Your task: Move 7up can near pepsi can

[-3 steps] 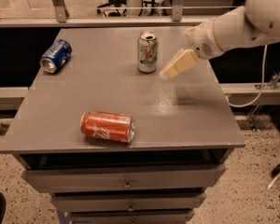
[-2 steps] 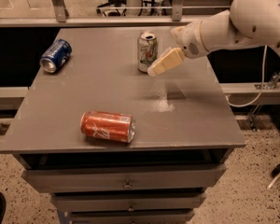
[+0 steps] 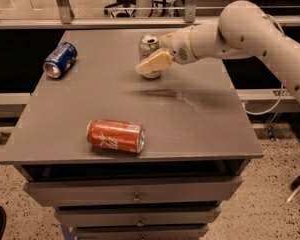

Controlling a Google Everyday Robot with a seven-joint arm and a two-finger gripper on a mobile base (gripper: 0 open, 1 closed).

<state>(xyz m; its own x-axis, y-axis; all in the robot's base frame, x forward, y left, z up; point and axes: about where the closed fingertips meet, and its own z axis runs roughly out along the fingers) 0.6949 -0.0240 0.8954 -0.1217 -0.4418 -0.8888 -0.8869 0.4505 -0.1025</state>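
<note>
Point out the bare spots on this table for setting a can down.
Bare: the strip between the pepsi can and the 7up can, the middle of the table beyond the orange can, and its right side. Crowded only at the 7up can, where the gripper hangs just in front.

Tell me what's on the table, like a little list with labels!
7up can: standing upright, back middle of the table
pepsi can: lying on its side, back left corner
orange can: lying on its side, near the front edge
gripper: right at the 7up can, hiding its lower part
table: grey, holds all three cans
</note>
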